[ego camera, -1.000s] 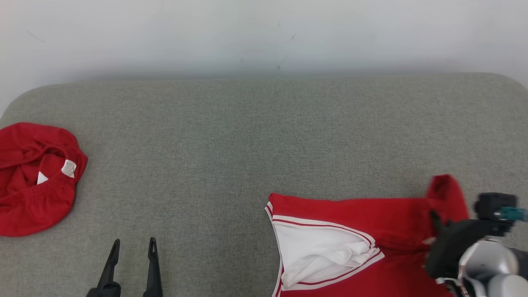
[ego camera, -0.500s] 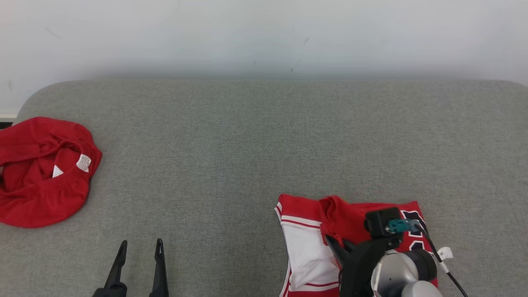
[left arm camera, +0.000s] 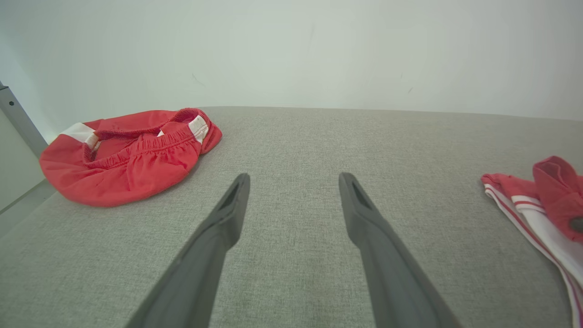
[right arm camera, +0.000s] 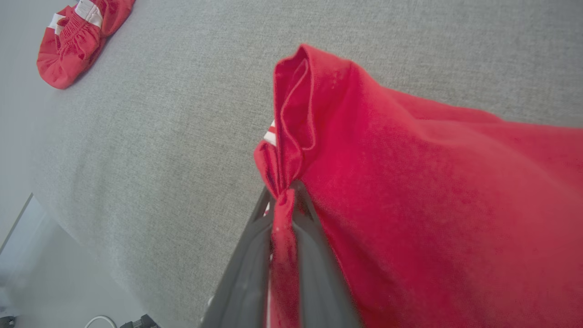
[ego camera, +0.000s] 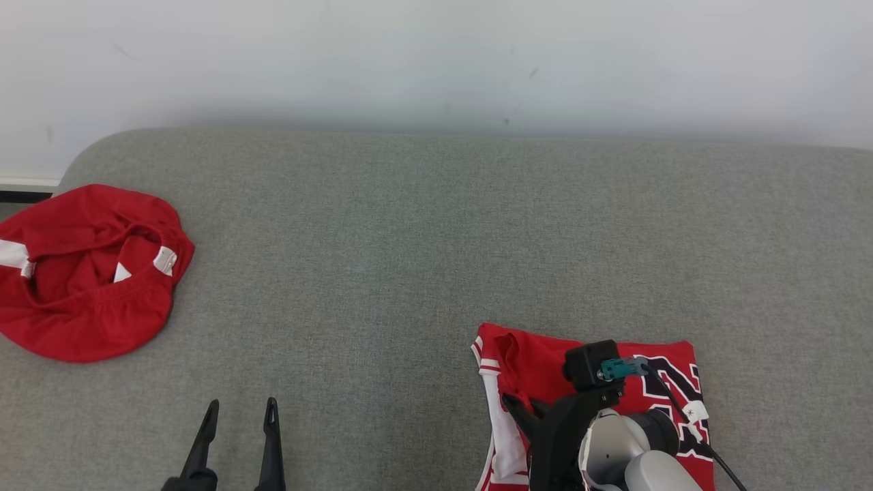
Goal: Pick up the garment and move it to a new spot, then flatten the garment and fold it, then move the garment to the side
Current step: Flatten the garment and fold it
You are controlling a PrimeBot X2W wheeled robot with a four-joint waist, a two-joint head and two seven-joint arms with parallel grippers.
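Folding looks half done, I judge: my right gripper [right arm camera: 284, 196] is clamped on a bunched flap of the red jersey [ego camera: 532, 368], lower right of the head view. My left gripper [ego camera: 242, 406] hangs with jaws apart, lower left. Finishing the fold and moving it aside remain.

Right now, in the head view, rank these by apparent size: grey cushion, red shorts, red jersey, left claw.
1. grey cushion
2-3. red shorts and red jersey: alike; the jersey is partly covered and cropped, so unranked.
4. left claw
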